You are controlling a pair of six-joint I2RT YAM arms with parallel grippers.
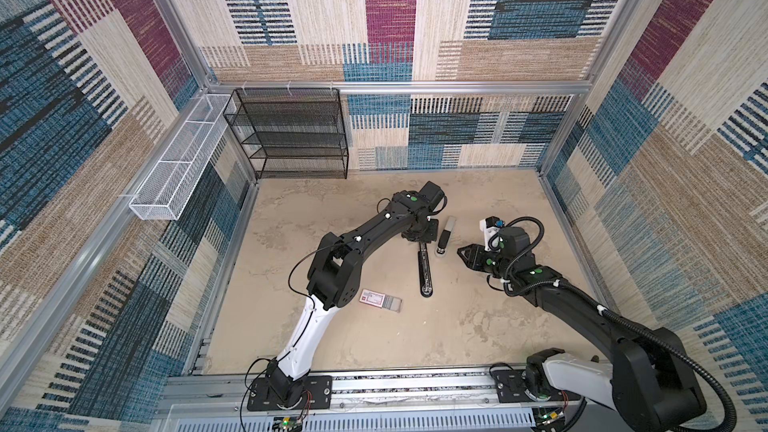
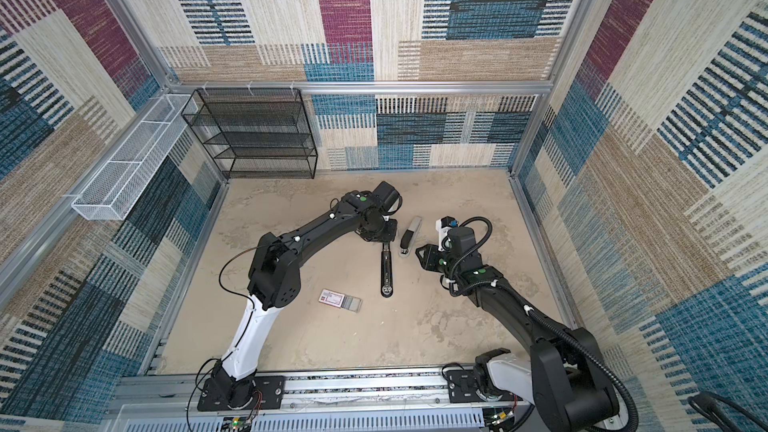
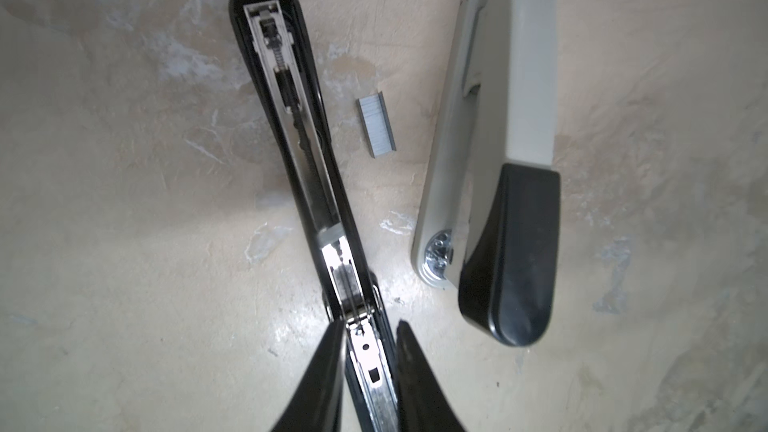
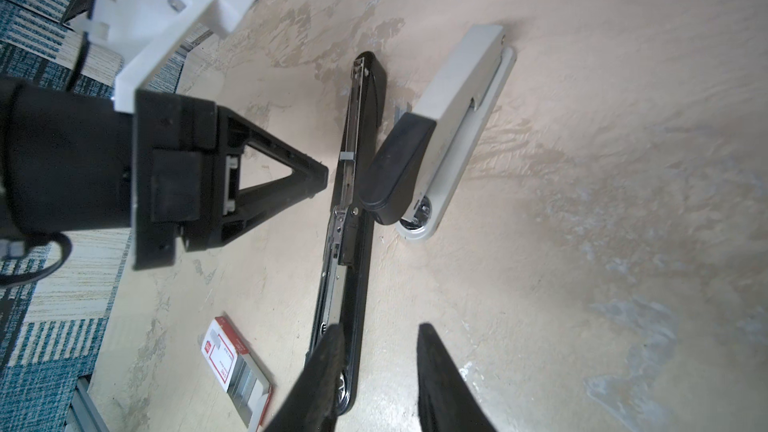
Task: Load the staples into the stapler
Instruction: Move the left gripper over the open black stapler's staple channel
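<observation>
The black stapler [image 1: 424, 272] [image 3: 299, 118] [image 4: 353, 268] lies opened flat mid-table, its metal channel facing up. My left gripper [image 3: 370, 326] [image 4: 320, 178] points down at its hinge, jaws part open above it. A short loose strip of staples [image 3: 376, 126] lies on the table between it and a closed grey stapler [image 1: 446, 230] [image 3: 511, 89]. The white, red-marked box of staples [image 1: 380, 299] [image 2: 340, 300] [image 4: 232, 363] lies open near the left arm. My right gripper [image 1: 460, 252] [image 4: 380, 328] hovers right of the staplers, open and empty.
A black mesh shelf [image 1: 291, 135] stands at the back left. A white mesh basket [image 1: 183, 160] hangs on the left wall. Patterned walls enclose the table, and an aluminium rail [image 1: 374, 384] runs along the front edge.
</observation>
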